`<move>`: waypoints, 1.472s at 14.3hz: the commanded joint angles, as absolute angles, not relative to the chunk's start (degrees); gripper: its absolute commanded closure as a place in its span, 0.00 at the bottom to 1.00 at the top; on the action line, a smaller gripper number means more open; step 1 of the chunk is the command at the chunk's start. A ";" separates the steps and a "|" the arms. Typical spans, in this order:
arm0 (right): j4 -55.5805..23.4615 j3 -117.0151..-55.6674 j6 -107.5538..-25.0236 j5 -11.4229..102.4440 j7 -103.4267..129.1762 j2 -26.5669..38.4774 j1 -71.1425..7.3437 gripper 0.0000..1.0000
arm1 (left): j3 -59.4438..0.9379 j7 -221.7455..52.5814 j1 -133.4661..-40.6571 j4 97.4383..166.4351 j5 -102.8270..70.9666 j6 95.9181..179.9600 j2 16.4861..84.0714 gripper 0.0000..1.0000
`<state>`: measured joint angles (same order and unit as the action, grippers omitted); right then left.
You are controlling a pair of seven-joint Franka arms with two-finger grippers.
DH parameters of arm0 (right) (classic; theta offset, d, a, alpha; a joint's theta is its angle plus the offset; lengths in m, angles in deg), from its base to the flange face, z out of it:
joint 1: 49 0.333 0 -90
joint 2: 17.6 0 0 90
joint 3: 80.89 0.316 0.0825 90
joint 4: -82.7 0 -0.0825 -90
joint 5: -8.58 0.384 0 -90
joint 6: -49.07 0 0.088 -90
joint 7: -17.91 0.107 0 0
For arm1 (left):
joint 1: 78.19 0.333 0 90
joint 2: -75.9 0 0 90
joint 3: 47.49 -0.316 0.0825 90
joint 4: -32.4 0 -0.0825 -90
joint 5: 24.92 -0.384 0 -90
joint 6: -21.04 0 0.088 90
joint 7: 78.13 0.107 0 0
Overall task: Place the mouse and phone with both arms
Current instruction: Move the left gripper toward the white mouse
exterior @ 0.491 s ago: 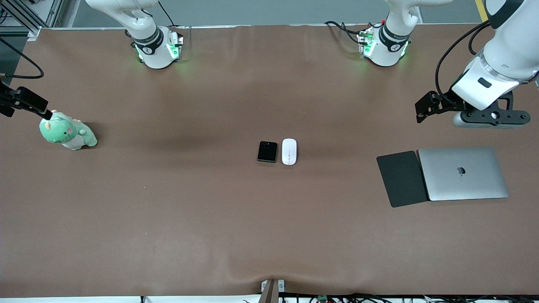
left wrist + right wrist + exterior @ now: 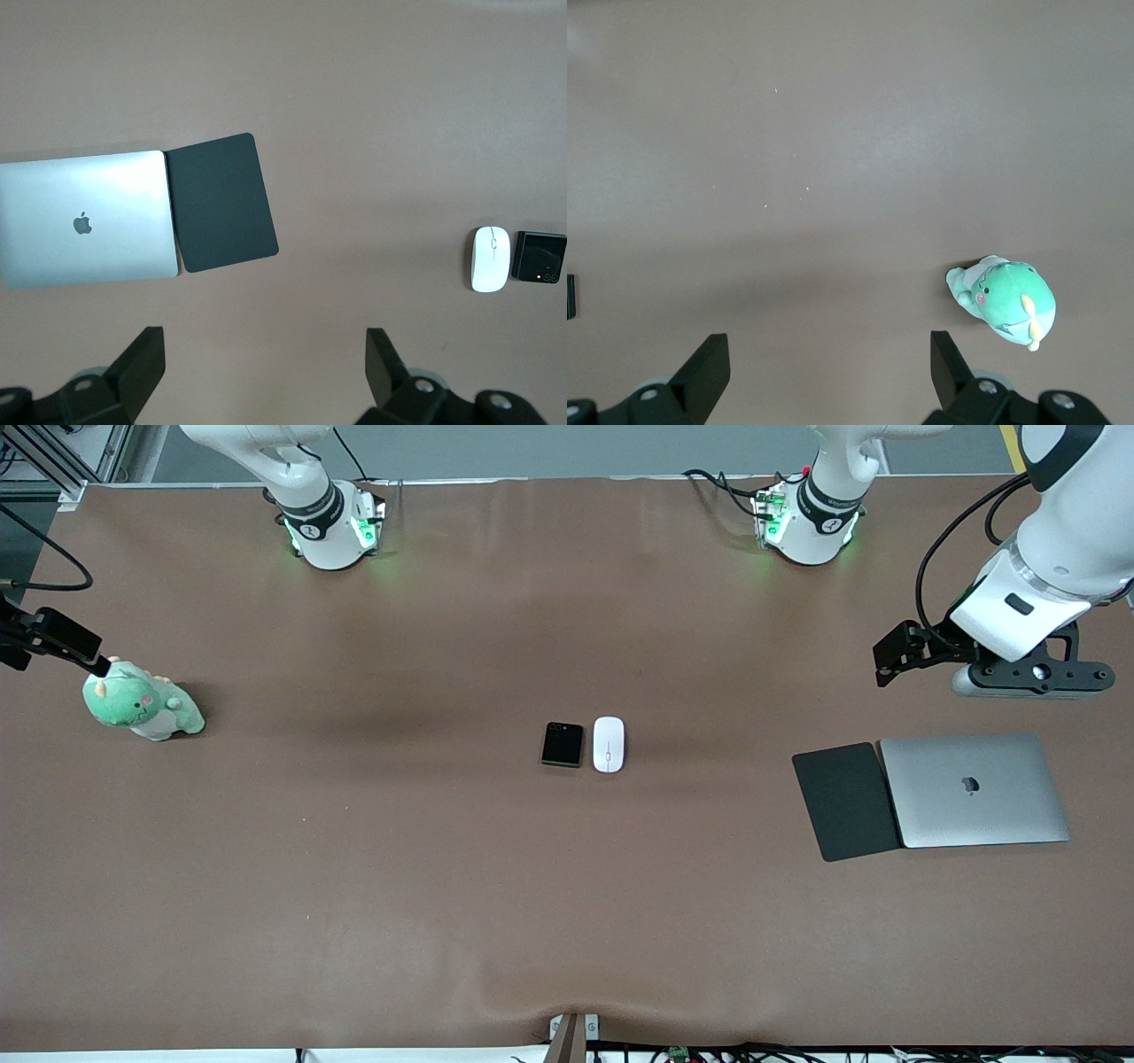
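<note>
The left gripper (image 2: 264, 376), jaws spread and empty, is hanging still well above the silver closed laptop (image 2: 974, 790); the right gripper (image 2: 824, 376), likewise spread, is waiting, with the glossy white oval mouse (image 2: 608, 744) and small black square phone (image 2: 563, 744) both untouched

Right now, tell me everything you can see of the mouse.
The mouse is a small white oval with a smooth, glossy, plastic-looking shell, a thin centre line and a tiny scroll mark. It lies flat near the middle of the brown table, close beside the black phone, on the side toward the left arm's end; whether they touch is unclear. No gripper is near it.
</note>
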<state>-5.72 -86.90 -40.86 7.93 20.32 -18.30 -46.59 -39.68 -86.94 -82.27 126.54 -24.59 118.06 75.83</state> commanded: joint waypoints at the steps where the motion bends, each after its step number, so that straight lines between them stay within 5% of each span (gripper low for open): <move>1: -5.54 -86.78 -40.49 7.79 21.25 -18.48 -46.63 0.00 | -39.40 -87.54 -81.88 126.35 -23.60 118.42 75.99 0.00; 10: -5.81 -86.60 -40.67 7.87 21.16 -18.39 -46.19 0.00 | -33.01 -94.29 -83.99 133.11 -23.60 126.32 75.29 0.00; 16: -5.81 -86.60 -40.67 7.96 21.16 -18.39 -46.27 0.00 | -24.91 -104.22 -84.25 138.82 -24.48 136.06 70.37 0.00; 21: -5.81 -86.60 -40.67 7.87 21.16 -18.39 -46.27 0.00 | -24.29 -114.57 -90.22 139.80 -30.09 142.75 62.03 0.00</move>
<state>-5.75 -86.58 -40.86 7.93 20.32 -18.24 -46.48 -24.37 -109.36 -88.05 140.01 -26.59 140.14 65.23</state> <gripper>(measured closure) 0.000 0.000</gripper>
